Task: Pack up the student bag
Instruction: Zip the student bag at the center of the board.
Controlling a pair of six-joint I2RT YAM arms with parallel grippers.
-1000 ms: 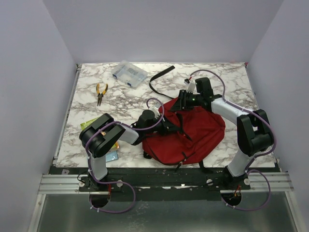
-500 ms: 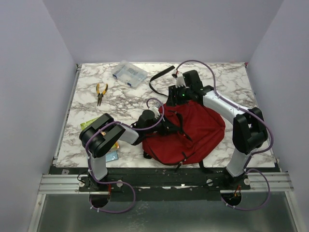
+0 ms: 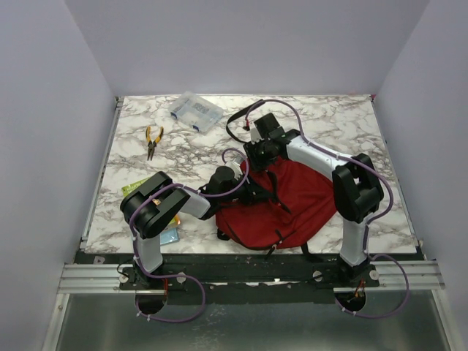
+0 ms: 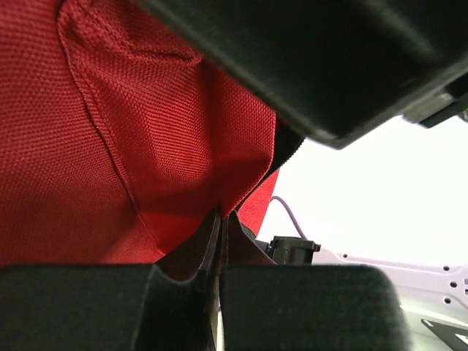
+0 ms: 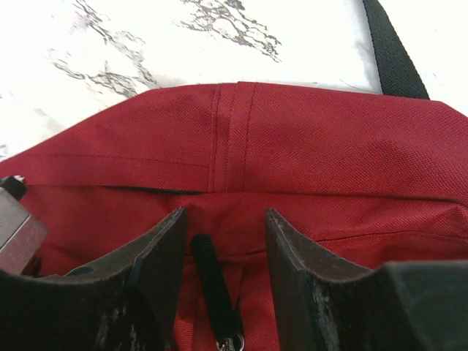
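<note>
Between right fingers (image 5: 150, 274): black zip pull (image 5: 210, 281)

A dark red backpack (image 3: 296, 208) of soft woven fabric lies slumped on the marble table (image 3: 183, 157), near its front edge, right of centre. One black strap (image 3: 241, 117) curls toward the far edge.

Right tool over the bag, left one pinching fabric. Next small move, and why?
Probably lower the right tool and close it on the black zip pull. Its jaws stand open with the pull between them on the student bag, ungripped, while the left tool is shut on a fold of bag fabric, bracing it.
</note>
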